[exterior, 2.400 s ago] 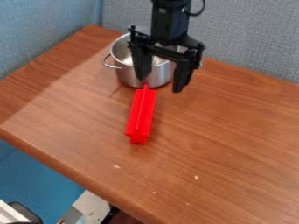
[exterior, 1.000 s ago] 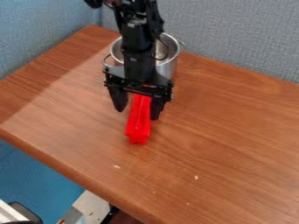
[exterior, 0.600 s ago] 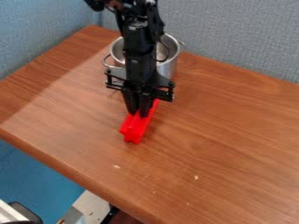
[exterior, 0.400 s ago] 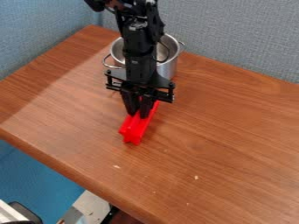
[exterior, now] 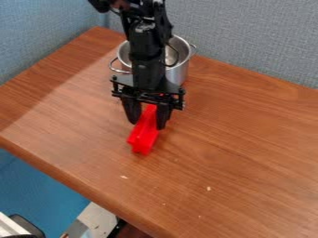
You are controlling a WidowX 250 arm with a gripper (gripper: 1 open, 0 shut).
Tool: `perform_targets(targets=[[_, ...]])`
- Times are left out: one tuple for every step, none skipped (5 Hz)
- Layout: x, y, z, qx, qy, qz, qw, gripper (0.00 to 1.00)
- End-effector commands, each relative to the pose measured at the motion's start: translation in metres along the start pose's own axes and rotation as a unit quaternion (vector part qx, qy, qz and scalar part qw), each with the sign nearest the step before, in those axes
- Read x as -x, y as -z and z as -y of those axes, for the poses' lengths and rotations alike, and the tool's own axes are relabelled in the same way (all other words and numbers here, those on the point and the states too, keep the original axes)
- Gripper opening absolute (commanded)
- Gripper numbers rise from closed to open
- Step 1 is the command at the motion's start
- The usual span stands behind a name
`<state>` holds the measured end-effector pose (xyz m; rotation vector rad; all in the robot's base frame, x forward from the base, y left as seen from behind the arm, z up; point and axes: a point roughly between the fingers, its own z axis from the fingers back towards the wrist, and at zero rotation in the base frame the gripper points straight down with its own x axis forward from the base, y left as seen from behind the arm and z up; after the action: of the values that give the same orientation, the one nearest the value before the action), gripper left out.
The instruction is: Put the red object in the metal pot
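Note:
The red object (exterior: pixel 143 139), a long narrow bar, lies flat on the wooden table (exterior: pixel 243 158), just in front of the metal pot (exterior: pixel 181 62). My gripper (exterior: pixel 149 116) points straight down over the bar's far end. Its black fingers (exterior: pixel 132 110) straddle the bar, one on each side, with a small gap showing. The jaws stand partly spread, so the gripper is open and the bar rests on the table. The arm hides the bar's far end and the front of the pot. Only the pot's rim and left and right walls show.
A blue wall stands behind the table. The table's left edge and front edge run diagonally, with the floor below them. Bare wood lies to the left, to the right and in front of the bar.
The wide-open jaws closed on the bar and swung its near end slightly left. They have since spread partway apart again. The hand itself moved forward and left, from by the pot to over the bar.

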<state>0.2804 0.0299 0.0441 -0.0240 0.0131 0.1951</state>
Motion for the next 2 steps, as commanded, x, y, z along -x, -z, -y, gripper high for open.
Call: perform_targets(targets=[[-0.005, -0.0058, -0.0044, 0.004, -0.012, 0.012, 0.9998, 0.0], [-0.003, -0.0077, -0.0029, 0.01, -0.01, 0.008, 0.9999, 1.0]])
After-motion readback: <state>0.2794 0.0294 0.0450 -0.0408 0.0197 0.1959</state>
